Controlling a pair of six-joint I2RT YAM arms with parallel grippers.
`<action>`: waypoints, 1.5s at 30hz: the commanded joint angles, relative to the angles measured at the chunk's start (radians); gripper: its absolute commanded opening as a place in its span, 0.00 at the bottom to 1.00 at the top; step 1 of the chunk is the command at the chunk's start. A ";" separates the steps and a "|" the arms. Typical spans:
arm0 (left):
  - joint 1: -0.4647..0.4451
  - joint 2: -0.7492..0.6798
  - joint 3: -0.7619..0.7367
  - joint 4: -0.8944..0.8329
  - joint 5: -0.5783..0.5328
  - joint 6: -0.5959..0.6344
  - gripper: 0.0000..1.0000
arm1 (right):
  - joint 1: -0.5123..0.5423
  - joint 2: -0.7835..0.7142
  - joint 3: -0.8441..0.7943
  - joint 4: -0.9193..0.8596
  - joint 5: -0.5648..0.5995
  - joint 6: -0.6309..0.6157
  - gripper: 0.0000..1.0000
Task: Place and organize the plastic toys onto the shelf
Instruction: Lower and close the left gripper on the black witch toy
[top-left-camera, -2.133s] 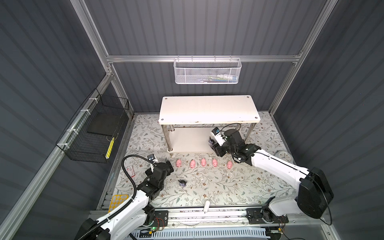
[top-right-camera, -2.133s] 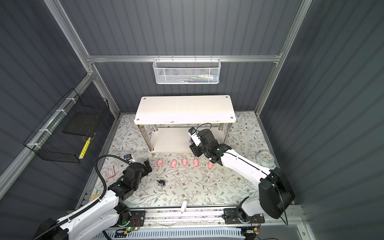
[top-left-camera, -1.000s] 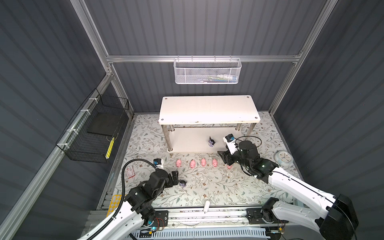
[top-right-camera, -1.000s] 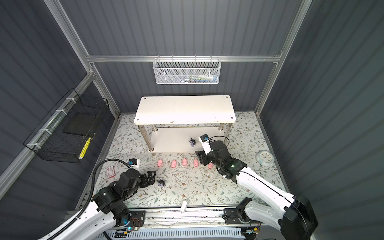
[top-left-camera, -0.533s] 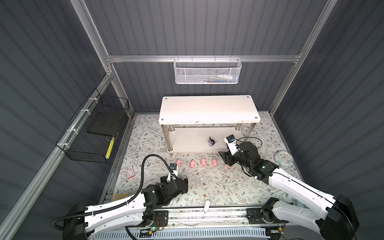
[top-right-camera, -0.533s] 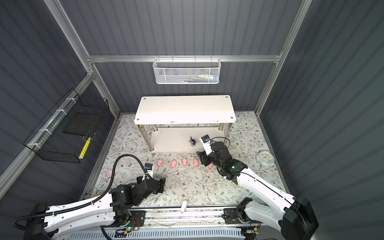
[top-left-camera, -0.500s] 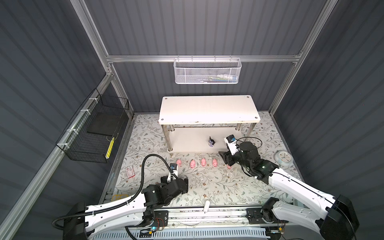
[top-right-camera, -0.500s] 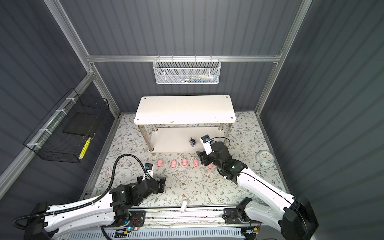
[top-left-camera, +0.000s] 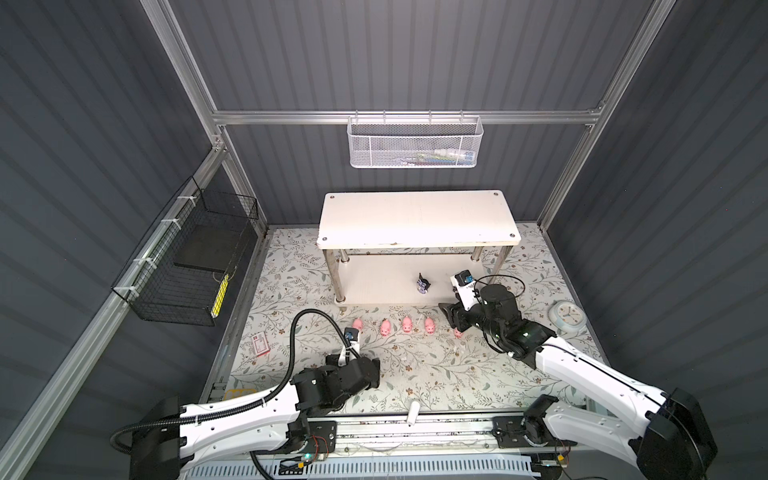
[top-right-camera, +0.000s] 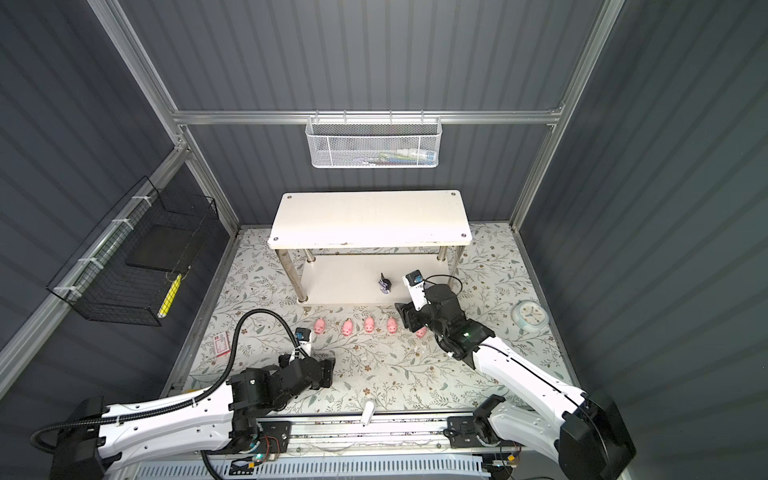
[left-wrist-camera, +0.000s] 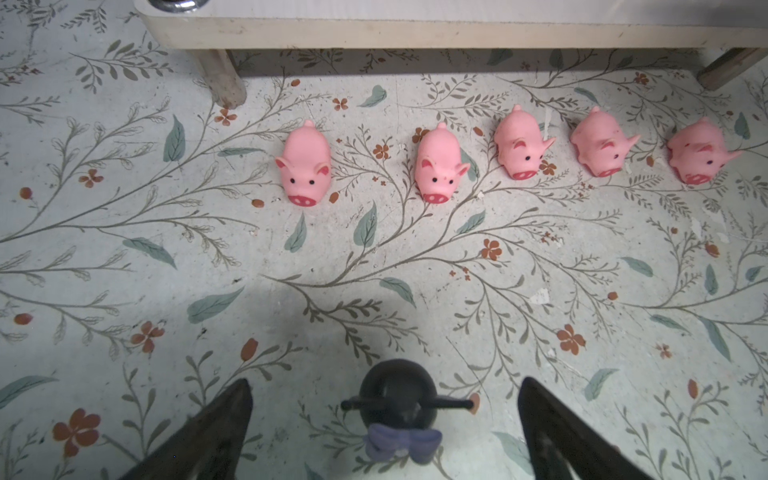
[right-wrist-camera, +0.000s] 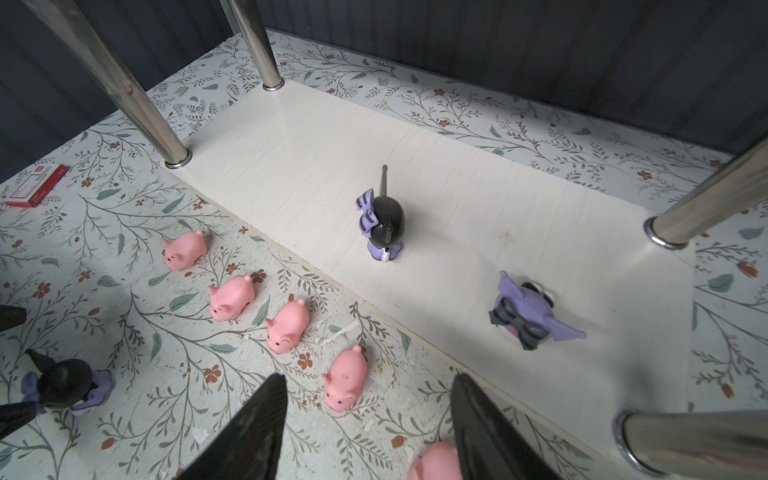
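Two toys are on the shelf's (right-wrist-camera: 291, 158) lower board — a black-headed figurine (right-wrist-camera: 384, 224) upright, a paler purple figurine (right-wrist-camera: 528, 307) seemingly tipped — while five pink pigs (left-wrist-camera: 305, 166) wait on the surface (left-wrist-camera: 124, 270), the left end effector (left-wrist-camera: 384, 381) gaping around the third figurine (left-wrist-camera: 397, 403), the right end effector (right-wrist-camera: 368, 376) hovering well above the end pig (right-wrist-camera: 436, 461), unclosed.

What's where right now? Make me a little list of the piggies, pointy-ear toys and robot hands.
pink pigs: five in a row on the floral mat, before the shelf
pointy-eared figurines: two on the shelf's lower board, one on the mat
left gripper: open, straddling the mat figurine
right gripper: part open, hovering well above the end pig
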 joint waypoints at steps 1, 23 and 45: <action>-0.005 0.022 -0.008 -0.009 0.020 -0.026 1.00 | -0.007 0.002 -0.013 0.024 -0.014 0.014 0.65; -0.007 0.111 -0.065 0.098 0.043 -0.031 0.95 | -0.020 0.014 -0.018 0.039 -0.037 0.020 0.65; -0.007 0.164 -0.092 0.177 0.040 -0.012 0.66 | -0.028 0.031 -0.005 0.039 -0.054 0.020 0.65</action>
